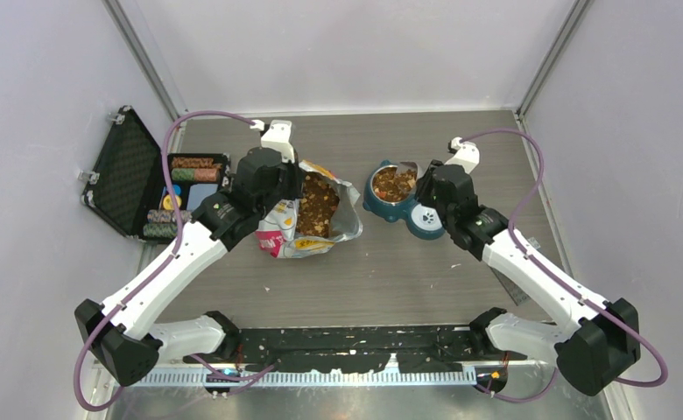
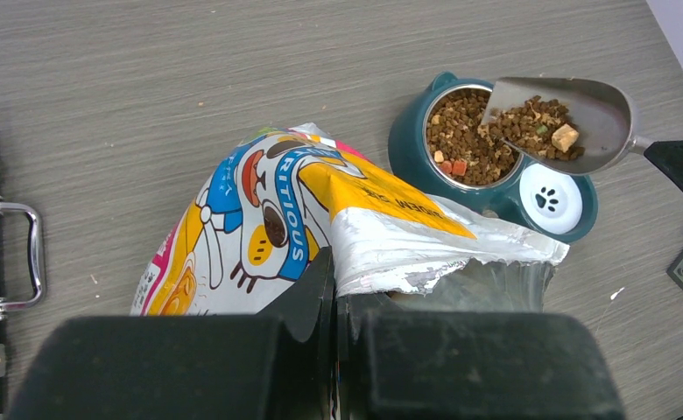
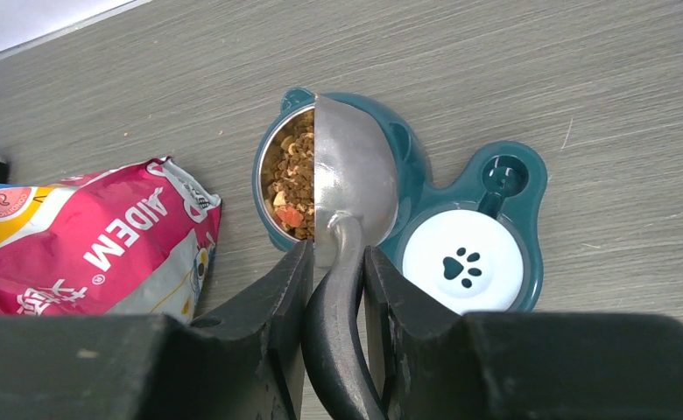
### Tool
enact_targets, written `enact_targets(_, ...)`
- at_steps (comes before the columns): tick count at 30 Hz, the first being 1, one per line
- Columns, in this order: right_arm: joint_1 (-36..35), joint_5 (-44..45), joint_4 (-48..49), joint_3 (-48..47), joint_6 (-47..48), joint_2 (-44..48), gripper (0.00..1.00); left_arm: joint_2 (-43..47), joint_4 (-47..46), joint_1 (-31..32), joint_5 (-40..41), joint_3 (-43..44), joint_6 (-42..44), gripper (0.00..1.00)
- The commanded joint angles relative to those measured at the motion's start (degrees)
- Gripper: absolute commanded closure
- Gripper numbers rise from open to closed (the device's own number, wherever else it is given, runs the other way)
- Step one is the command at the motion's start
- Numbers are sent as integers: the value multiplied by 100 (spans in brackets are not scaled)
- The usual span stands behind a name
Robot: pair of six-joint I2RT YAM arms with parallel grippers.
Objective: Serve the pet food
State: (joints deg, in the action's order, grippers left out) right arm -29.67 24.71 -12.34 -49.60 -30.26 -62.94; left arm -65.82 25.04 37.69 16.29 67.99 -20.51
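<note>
Table (image 1: pixel 408 271): grey wood-grain top carrying all items listed; two arms reach in from its near edge.
Bag (image 2: pixel 259 219): one, printed pink, yellow and blue with a foil lining. It lies left of centre with its mouth torn wide open, between the case and the feeder.
Pet food (image 1: pixel 318 206): seen in three places. A brown mass fills the open bag, a heap lies in the steel bowl, and a smaller load with a few pale and orange bits sits in the scoop.
Feeder (image 3: pixel 513 166): one teal dish with two wells, just right of the bag and not touching it.
Steel bowl (image 2: pixel 461 140): the feeder's left well, about full of kibble.
White disc (image 3: pixel 465 262): the feeder's right well, a cap bearing a black paw print.
Scoop (image 2: pixel 583 114): one, metal, held over the bowl and tilted toward it. In the right wrist view its back hides half of the bowl.
Right gripper (image 3: pixel 334 258): fingers (image 3: pixel 277 289) clamped on either side of the scoop's dark handle.
Left gripper (image 1: pixel 290 188): fingers pressed together at the bag's torn left rim, apparently pinching it. Its body hides that edge from above.
Case (image 1: pixel 128 175): one black case, lid open, at the table's far left. It holds at least four patterned rolls.
</note>
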Motion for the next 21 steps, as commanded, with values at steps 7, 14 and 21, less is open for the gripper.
enact_targets(7, -258, 604, 105, -514, 361, -66, 95, 228, -291, -43, 115, 48, 39, 100)
enact_targets(14, -358, 713, -36, -703, 521, -241, 95, 239, -295, -48, 120, 48, 55, 100)
enact_targets(21, -593, 868, -36, -827, 911, -382, 95, 228, -298, -43, 121, 48, 47, 100)
